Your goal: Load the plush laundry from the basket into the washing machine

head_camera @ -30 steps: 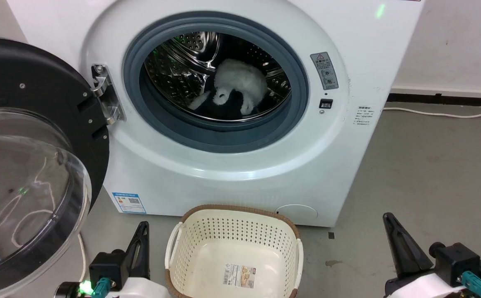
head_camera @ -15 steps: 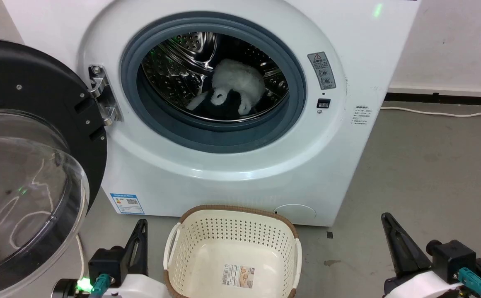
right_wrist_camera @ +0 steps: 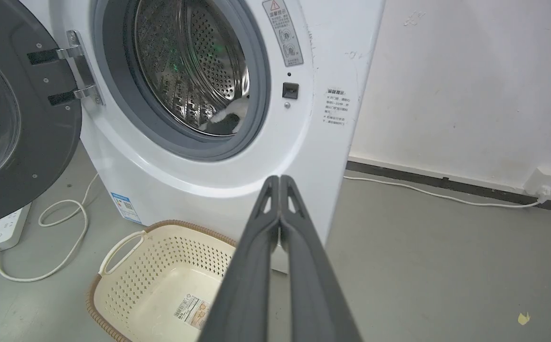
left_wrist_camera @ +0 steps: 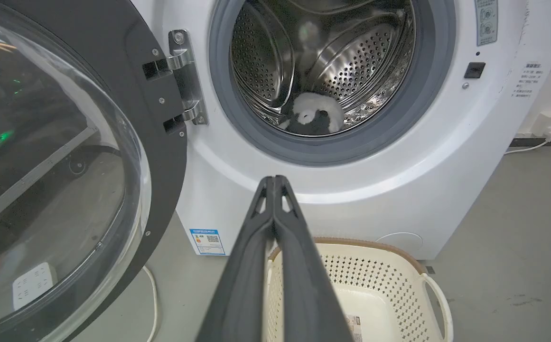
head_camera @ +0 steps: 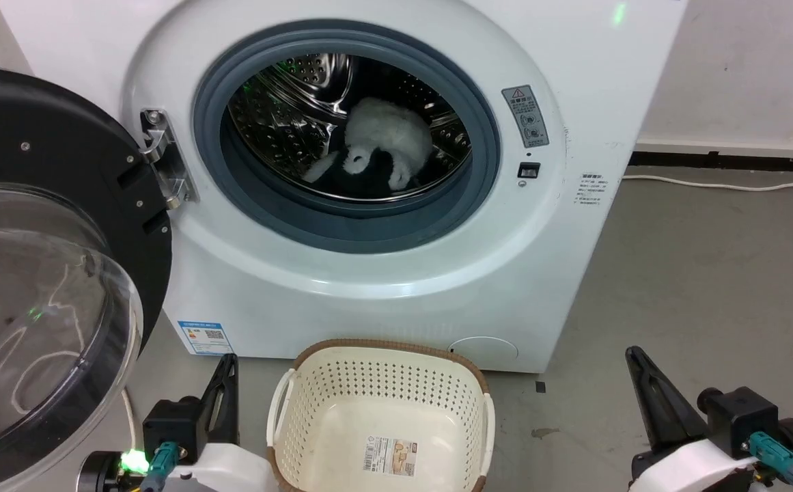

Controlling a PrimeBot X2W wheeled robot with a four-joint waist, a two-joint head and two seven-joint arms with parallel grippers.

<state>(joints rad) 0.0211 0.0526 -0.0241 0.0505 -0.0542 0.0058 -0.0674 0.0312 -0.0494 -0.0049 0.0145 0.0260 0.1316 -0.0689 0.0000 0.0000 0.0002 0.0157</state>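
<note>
Nearest, the left gripper [head_camera: 227, 362] and right gripper [head_camera: 634, 355] flank the cream basket [head_camera: 382, 344], each with its fingers pressed together on nothing. A product label [head_camera: 389, 456] lies on the basket floor, its print too small to read. Behind stands the washing machine [head_camera: 369, 301], its domed door [head_camera: 41, 273] swung wide beside the left gripper. The plush panda [head_camera: 389, 140] lies inside the steel drum. A blue QR sticker [head_camera: 201, 337] and a warning sticker [head_camera: 524, 116] mark the front. A power strip [right_wrist_camera: 0, 232] lies on the floor.
</note>
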